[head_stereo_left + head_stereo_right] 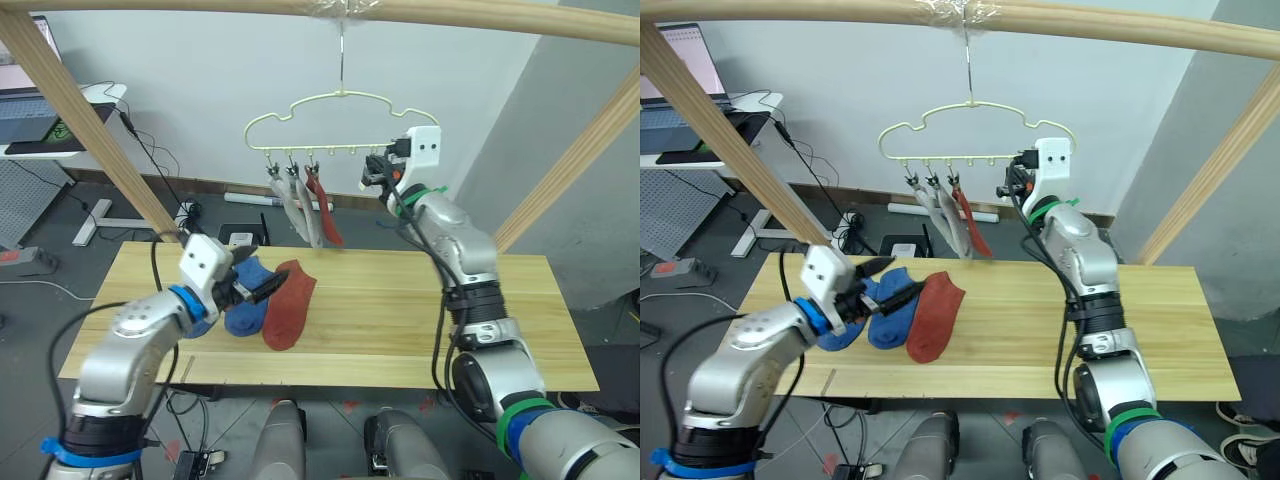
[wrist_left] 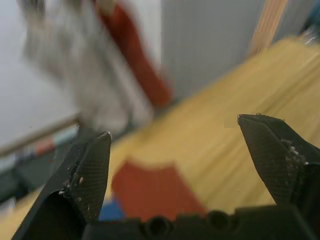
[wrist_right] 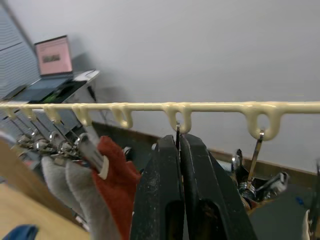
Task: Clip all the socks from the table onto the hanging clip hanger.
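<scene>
Rust-red ankle sock (image 1: 289, 304) lies beside blue socks (image 1: 248, 296) on the light wooden surface (image 1: 400, 320); left end effector (image 1: 254, 290) spread over them, right end effector (image 3: 179, 150) pinching a metal clip (image 3: 177, 131) on the pale-yellow wire hanger (image 1: 340, 125). Next, likely grasp and lift.

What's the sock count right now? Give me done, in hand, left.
Done: two grey socks and one rust-red sock hang from the clip hanger.
In hand: no sock. The right gripper is shut on a clip of the hanger; the left gripper hovers open over the table.
Left: two blue socks and one rust-red sock lie on the table.
</scene>
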Motion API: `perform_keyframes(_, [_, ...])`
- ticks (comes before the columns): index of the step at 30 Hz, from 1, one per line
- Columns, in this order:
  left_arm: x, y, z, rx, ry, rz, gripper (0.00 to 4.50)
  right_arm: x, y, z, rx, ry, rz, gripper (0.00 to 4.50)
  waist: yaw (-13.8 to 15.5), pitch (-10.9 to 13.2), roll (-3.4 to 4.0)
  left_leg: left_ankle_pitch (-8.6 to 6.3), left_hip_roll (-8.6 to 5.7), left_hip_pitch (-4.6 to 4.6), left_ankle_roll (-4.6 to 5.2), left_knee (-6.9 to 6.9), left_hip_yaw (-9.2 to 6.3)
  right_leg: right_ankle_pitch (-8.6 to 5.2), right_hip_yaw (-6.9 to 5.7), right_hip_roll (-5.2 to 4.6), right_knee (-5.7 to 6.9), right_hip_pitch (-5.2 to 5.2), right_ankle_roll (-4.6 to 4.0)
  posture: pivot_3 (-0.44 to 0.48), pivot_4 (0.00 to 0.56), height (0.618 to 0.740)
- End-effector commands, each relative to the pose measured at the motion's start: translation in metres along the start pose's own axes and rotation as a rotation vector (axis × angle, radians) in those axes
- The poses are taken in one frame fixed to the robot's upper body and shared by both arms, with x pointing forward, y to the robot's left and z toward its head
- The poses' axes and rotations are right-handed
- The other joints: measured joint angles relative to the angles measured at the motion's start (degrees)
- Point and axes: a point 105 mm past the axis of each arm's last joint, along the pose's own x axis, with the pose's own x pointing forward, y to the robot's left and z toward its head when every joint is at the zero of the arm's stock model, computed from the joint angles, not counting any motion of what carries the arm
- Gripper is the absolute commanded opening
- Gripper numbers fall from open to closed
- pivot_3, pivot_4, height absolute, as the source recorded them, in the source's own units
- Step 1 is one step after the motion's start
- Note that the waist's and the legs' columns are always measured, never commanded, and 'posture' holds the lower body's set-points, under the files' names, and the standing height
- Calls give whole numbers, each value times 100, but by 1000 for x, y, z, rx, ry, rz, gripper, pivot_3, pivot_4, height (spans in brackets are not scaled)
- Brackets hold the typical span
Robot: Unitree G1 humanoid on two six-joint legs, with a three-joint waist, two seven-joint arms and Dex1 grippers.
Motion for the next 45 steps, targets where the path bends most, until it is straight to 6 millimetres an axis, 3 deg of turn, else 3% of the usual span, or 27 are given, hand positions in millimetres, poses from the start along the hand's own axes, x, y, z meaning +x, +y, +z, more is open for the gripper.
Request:
perform_keyframes(1, [15, -1, -8, 91, 30, 13, 4500, -7, 12, 14, -12, -20, 69, 18, -6, 0, 0, 0, 0, 0, 0, 0, 2, 0, 1, 0, 0, -1, 0, 107, 209, 740])
perform_keyframes(4, [54, 1, -27, 81, 65, 52, 4500, -12, 12, 10, -22, 7, 68, 18, 19, 10, 19, 2, -7, 0, 3, 1, -1, -1, -2, 3, 1, 1, 0, 79, 223, 740])
perform_keyframes(10, [91, 7, -44, 135, 138, 60, 4500, -19, 13, 8, -11, 20, 43, 18, -101, 12, 16, 2, -3, -6, 9, 1, 14, 0, 5, 5, -4, -5, 2, 32, 235, 740])
perform_keyframes(15, [101, 19, -61, 165, 228, 96, 4500, -25, 13, 8, -6, 23, 25, 18, -179, 12, 16, 2, -3, -7, 10, -4, 11, -1, 2, 7, -5, -6, 3, 2, 227, 740])
perform_keyframes(24, [100, 19, -79, 203, 332, 77, 4500, -31, 11, 10, 0, 18, -3, 18, -236, 8, 14, 2, -7, -8, 9, 0, 10, -8, 0, 5, -6, -2, 16, -10, 210, 740])
perform_keyframes(34, [97, 11, -77, 198, 302, 33, 1553, -28, 10, 10, 2, 17, 0, 0, -247, 8, 14, 2, -7, -8, 9, 0, 9, -9, -1, 5, -4, -2, 18, 9, 213, 740])
perform_keyframes(39, [95, 5, -64, 167, 221, 10, 124, -24, 6, 12, 0, 17, 2, 0, -248, 8, 14, 2, -6, -8, 9, -1, 9, -9, -1, 4, -5, -2, 17, 24, 214, 740])
perform_keyframes(45, [87, -29, -33, 74, 61, -156, 29, -21, 3, 11, 14, 25, 5, 0, -250, 9, 14, 2, -6, -11, 9, -4, 7, -8, -1, 3, -11, -3, 15, 33, 217, 740])
